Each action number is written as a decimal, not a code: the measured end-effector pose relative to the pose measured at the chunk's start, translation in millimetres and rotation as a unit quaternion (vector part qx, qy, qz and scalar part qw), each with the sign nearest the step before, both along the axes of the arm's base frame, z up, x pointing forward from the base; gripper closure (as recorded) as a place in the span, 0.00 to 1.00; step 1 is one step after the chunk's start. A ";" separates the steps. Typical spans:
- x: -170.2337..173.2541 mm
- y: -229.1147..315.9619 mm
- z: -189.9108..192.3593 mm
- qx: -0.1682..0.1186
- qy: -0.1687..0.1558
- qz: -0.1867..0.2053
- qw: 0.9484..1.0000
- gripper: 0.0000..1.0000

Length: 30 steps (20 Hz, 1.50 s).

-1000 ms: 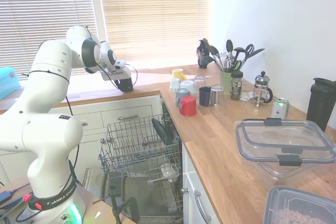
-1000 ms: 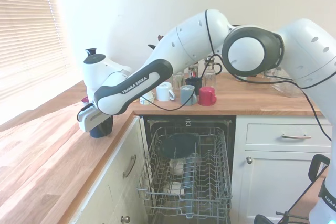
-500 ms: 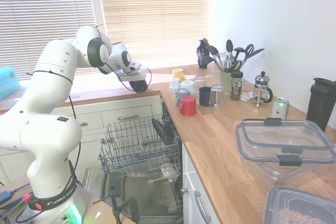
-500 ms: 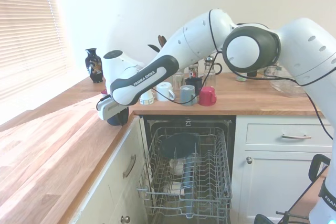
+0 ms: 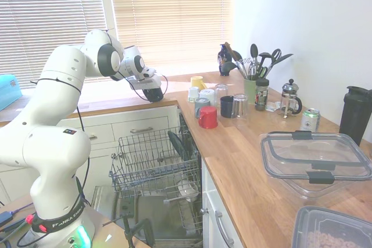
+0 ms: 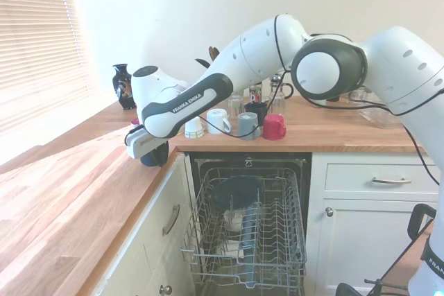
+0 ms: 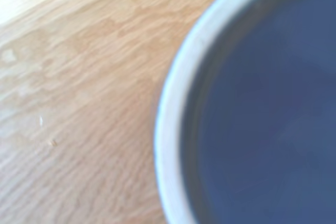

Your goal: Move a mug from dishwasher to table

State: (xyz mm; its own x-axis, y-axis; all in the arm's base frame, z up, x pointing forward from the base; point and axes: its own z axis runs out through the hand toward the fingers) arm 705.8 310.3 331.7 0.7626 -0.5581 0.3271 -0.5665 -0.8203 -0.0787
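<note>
Mug (image 6: 152,155) in my claw (image 6: 149,149): the small dark navy cup sits under my wrist at the corner of the wooden tabletop (image 6: 62,199), just above the white cabinet front, and my fingers are clamped on it. From the first exterior view the mug (image 5: 154,94) shows as a dark shape below my claw (image 5: 152,89), near the tabletop's (image 5: 250,161) front edge and beyond the open dishwasher (image 5: 154,169). I cannot quite tell from either outside view whether its base touches the wood or hangs just over it. My wrist camera looks straight down into the mug (image 7: 262,114): a pale blue-grey rim curves round a deep blue inside, blurred, with the brown grain of the tabletop (image 7: 79,103) beside it.

The dishwasher (image 6: 246,230) stands open beneath the tabletop, its grey wire rack pulled out, with a dark round dish upright in it and some pale crockery lower down. Further along the tabletop, well apart from me, stands a cluster of cups: a red mug (image 5: 207,117), a yellow mug (image 5: 197,82), a second dark mug (image 5: 226,106), white cups and some clear glasses. Behind them are a pot of dark kitchen utensils (image 5: 254,79), a small black vase (image 6: 123,86), a glass coffee press (image 5: 290,98), a drinks can (image 5: 310,120) and a tall black shaker bottle (image 5: 354,114). Nearest that camera lie two clear plastic boxes (image 5: 314,161).
</note>
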 end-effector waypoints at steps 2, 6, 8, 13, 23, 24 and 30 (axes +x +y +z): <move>4.6 2.2 2.6 -0.002 0.001 -0.002 1.000 1.00; 13.8 4.3 4.0 0.003 0.010 -0.008 1.000 0.00; 15.2 5.5 5.3 0.007 0.024 -0.008 1.000 0.00; 15.8 6.6 5.6 0.008 0.027 -0.007 1.000 0.00; 14.0 12.2 -1.8 0.009 0.027 -0.005 1.000 0.00; 13.7 13.5 -1.2 0.011 0.024 -0.004 1.000 0.00; -6.9 12.2 44.1 0.019 -0.016 -0.012 1.000 0.00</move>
State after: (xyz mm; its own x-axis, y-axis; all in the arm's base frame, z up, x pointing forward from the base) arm 698.8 322.5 375.8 0.7390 -0.5881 0.3288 -0.5823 -0.8029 -0.1272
